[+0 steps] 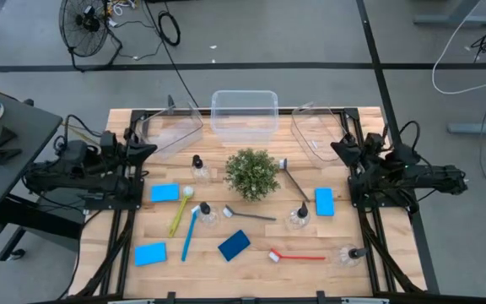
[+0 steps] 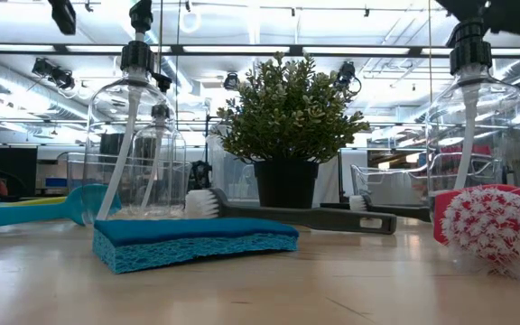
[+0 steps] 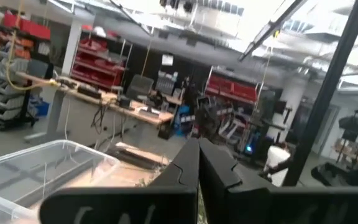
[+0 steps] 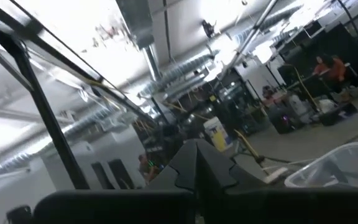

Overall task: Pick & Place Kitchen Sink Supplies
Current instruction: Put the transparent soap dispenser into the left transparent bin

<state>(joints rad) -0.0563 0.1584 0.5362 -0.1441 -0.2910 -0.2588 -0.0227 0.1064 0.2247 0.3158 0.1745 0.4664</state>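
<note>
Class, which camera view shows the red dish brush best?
The high view: the whole red dish brush lies visible, handle and head. The low view shows only its bristly head. Neither wrist view shows it.

We are looking straight down overhead and level from tabletop height, both sharing the potted plant [image 1: 251,174]; wrist cameras are facing roomward.

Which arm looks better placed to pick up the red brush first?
Probably the right. The red brush lies on the table's right half, nearer the right gripper than the left gripper; both are held high over the table's sides.
</note>
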